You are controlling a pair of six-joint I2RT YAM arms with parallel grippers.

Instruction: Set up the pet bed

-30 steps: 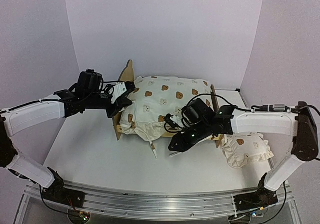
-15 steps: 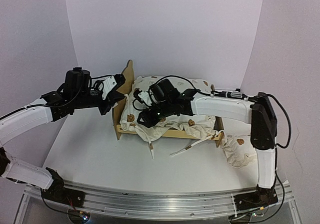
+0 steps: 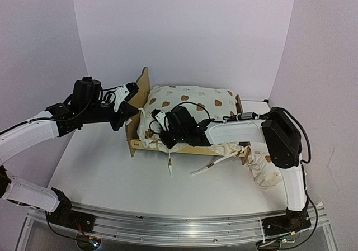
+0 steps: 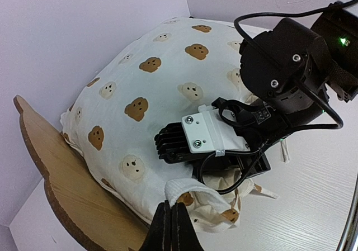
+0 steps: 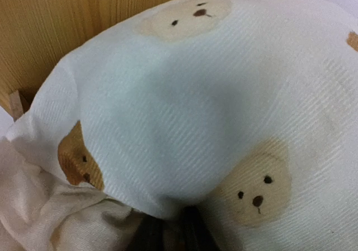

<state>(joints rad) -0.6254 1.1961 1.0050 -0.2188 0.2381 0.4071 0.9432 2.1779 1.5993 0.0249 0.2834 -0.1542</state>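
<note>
Pet bed (image 3: 141, 89): on your tabletop (image 3: 100, 167) near the back wall, headboard on the left arm's side, bear-print cushion (image 3: 190, 97) heaped in it.
Left claw (image 3: 133, 110): closed, tips at the cushion's hem beside the headboard.
Right claw (image 3: 161, 135): pressed into cushion fabric; you cannot tell its state.
Pillow (image 3: 265, 170): tabletop, right of bed.

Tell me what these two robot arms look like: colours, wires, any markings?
The left arm and right arm have smooth white shells on the long links and black joints. Thin black cables loop along them. The left end effector and right end effector are black; the right one has a white screwed-on plate and a ridged camera housing. A green light glows on the right arm.
</note>
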